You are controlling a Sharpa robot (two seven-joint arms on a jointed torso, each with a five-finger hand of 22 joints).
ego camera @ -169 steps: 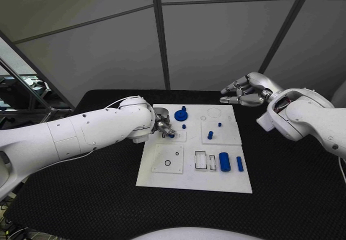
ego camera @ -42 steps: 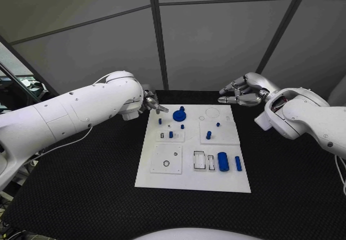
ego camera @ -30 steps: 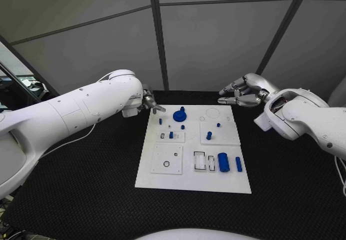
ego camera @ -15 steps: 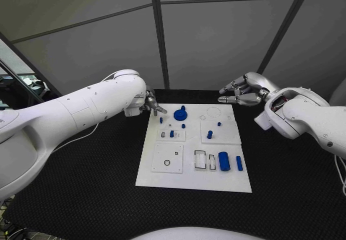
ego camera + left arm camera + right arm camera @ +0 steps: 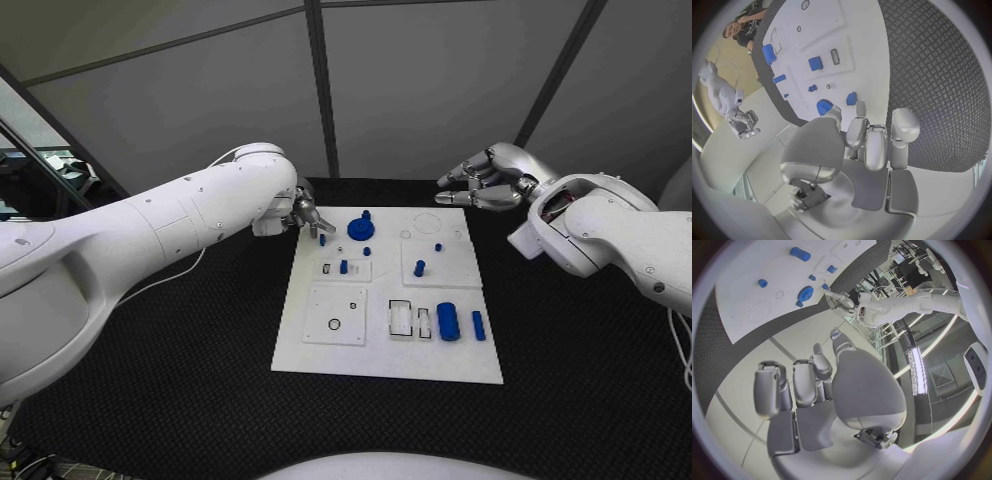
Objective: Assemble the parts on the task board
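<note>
At the far left corner of the task board (image 5: 387, 365), the left hand (image 5: 306, 214) hovers, fingers curled together on nothing near the blue gear (image 5: 361, 230), apparently poised to reach, while the right hand (image 5: 483, 185) idles, fingers loosely curled, beyond the far edge.

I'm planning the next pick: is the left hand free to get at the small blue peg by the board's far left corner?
Probably yes: the left hand hovers beside the small blue peg, holding nothing, with nothing between them.

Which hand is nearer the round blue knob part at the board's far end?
Left. The left hand sits just beside the knob part; the right hand hovers beyond the task board, farther off.
</note>
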